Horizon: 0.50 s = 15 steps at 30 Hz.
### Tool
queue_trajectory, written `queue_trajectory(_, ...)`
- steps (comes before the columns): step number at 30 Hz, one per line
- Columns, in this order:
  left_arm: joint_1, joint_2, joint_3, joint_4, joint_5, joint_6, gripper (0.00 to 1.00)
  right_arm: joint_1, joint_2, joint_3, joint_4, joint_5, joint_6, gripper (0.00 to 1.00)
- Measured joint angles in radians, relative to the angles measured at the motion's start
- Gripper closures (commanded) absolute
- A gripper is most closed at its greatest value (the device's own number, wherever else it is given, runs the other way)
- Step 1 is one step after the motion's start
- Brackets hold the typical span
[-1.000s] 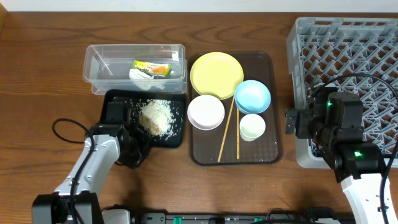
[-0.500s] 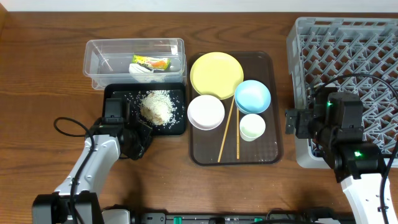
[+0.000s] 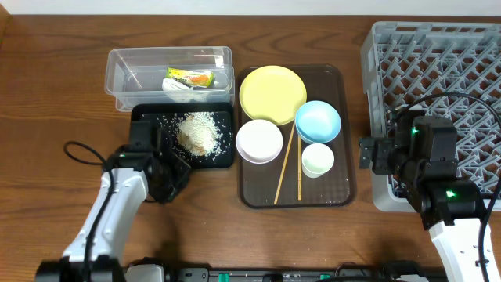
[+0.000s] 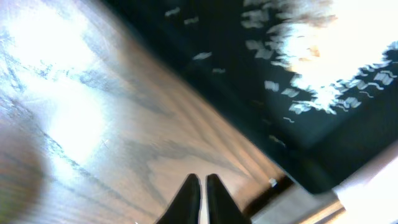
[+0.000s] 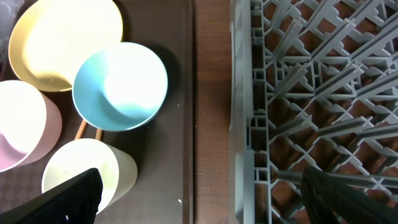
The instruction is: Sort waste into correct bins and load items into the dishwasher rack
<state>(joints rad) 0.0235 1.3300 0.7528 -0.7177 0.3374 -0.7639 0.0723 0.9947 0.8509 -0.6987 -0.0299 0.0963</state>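
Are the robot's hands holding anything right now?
No, nothing is held. The left gripper is shut and empty over the table, beside the black tray. The right gripper is open and empty, above the dishwasher rack's edge.

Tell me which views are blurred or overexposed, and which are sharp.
Left wrist view: blurred; the whitish rice-like food heap is blown out and glare whitens the brown wooden table. Overhead and right wrist views: sharp, evenly lit, a soft sheen inside the light blue round bowl.

plate (image 3: 272, 92) yellow | bowl (image 3: 318, 121) lt blue | rack (image 3: 438, 47) grey lattice | tray (image 3: 225, 158) blk
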Motion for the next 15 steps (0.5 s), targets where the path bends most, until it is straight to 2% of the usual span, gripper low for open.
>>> queue_trajectory(2,-0.008,-0.03,0.048,-0.023,0.002,0.08,0.73,0.0,0.0,0.0,0.001,0.0,0.0,0.01)
queue_trajectory(4,-0.034,-0.053,0.1,-0.027,0.005,0.175,0.72,0.0,0.0,0.0,0.002,0.0,0.0,0.01)
queue_trajectory(6,-0.08,-0.063,0.142,-0.021,0.007,0.274,0.64,0.0,0.0,0.0,0.003,0.0,0.0,0.01)
queue_trajectory(10,-0.194,-0.063,0.18,0.065,0.012,0.389,0.64,0.0,0.0,0.0,0.003,0.0,0.0,0.01)
queue_trajectory(15,-0.359,-0.047,0.184,0.256,0.013,0.455,0.61,0.0,0.0,0.0,0.003,0.0,0.002,0.01)
